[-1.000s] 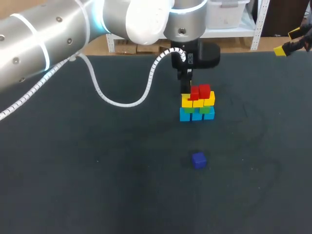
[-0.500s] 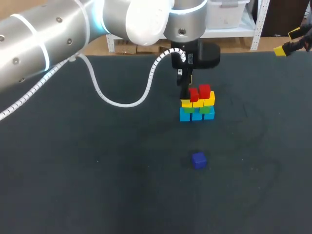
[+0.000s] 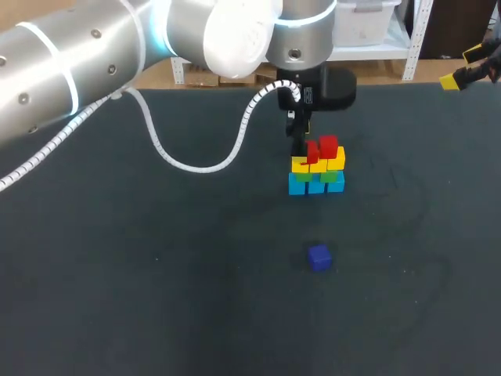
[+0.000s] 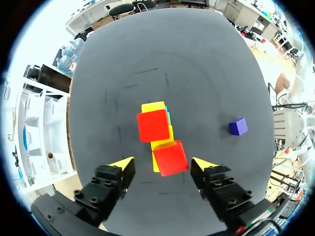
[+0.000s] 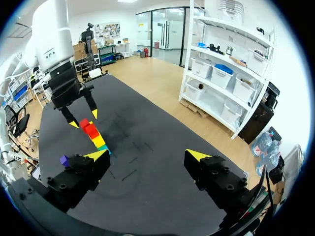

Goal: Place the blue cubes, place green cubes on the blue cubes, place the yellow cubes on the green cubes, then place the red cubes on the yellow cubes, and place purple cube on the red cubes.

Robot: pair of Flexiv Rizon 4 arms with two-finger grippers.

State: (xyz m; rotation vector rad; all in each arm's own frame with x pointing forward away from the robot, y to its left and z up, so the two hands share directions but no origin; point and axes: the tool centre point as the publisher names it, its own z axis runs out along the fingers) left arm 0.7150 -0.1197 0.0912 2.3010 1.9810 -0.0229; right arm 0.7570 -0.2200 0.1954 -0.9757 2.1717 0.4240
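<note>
Wide apart, fingers (image 4: 123, 165) over red cube (image 4: 170, 158)

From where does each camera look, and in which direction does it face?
Head view: above and behind the robot, looking down on the table; the left arm comes in from the left.
Left wrist view: over the cube stack, looking down on it; the open left gripper shows.
Right wrist view: off to the side, looking across the table; the open right gripper shows.
Shared: all three show the cube stack and the purple cube.
</note>
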